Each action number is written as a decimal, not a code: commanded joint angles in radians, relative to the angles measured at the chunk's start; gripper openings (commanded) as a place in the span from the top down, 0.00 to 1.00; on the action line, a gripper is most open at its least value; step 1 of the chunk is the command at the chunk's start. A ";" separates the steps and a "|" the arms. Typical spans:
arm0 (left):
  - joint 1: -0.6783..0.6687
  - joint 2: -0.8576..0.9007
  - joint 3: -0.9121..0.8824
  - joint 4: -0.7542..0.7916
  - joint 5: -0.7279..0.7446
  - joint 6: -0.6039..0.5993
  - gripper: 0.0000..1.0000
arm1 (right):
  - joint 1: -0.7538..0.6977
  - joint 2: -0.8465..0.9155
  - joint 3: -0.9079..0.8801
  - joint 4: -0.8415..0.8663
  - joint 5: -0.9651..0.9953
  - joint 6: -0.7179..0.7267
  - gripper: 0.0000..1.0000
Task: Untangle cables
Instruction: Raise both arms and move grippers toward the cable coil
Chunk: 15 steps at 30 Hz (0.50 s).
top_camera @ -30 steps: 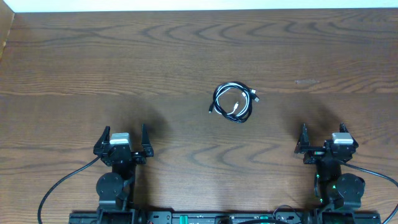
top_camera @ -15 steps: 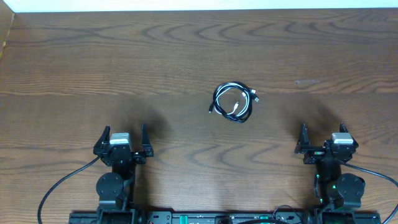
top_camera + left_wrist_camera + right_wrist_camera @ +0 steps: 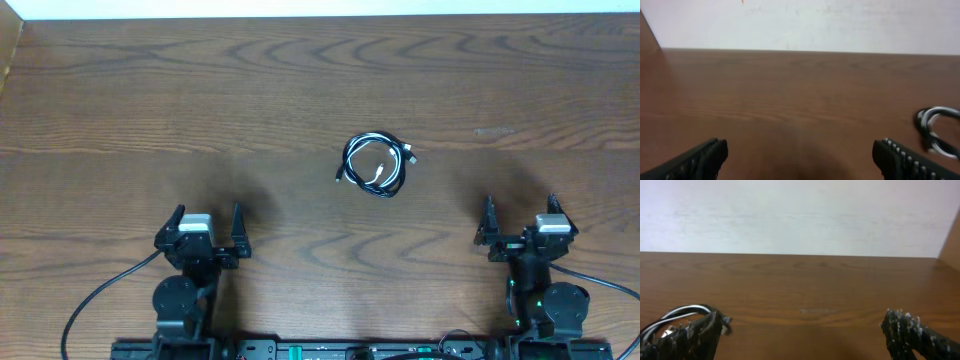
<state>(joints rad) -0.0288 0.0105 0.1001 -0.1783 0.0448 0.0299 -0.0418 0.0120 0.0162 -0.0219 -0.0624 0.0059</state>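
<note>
Nothing untangled yet: cables (image 3: 377, 166) lie in one coil, centre of frame. Left end effector (image 3: 207, 212) and right end effector (image 3: 520, 208) wide open, empty, lower frame, well apart from coil.

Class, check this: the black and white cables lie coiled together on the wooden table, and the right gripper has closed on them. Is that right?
No. The cables do lie coiled together on the table, but the right gripper is open and empty, set well apart from them, as the overhead view shows.
</note>
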 commanded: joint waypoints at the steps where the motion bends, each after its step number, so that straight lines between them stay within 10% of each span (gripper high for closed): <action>1: 0.003 -0.006 0.157 -0.114 0.019 -0.096 0.02 | -0.003 -0.005 0.075 -0.026 -0.100 0.043 0.01; 15: 0.003 0.066 0.476 -0.417 0.009 0.037 0.02 | -0.003 -0.005 0.582 -0.544 -0.057 0.063 0.01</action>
<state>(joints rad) -0.0288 0.0288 0.5682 -0.5850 0.0471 -0.0071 -0.0418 0.0116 0.5140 -0.5259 -0.1287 0.0494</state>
